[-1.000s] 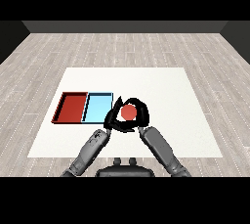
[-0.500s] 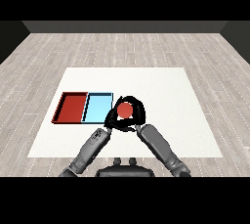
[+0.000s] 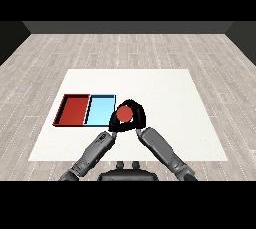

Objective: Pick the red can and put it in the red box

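1. The right robot hand, black, curls round the small red cylindrical can and holds it, with the can's round red top facing the view.
2. The left robot hand lies just beside the can, at its lower left; most of it is hidden behind the can and the other hand, so I cannot tell how its fingers stand.
3. The two grey forearms come up from the lower corners and end apart below the can.
4. The can is at the right edge of the shallow light blue tray, just outside it.
5. The shallow red tray lies touching the light blue tray's left side, well apart from the can.
6. Both trays rest on the white bench, in its left half.
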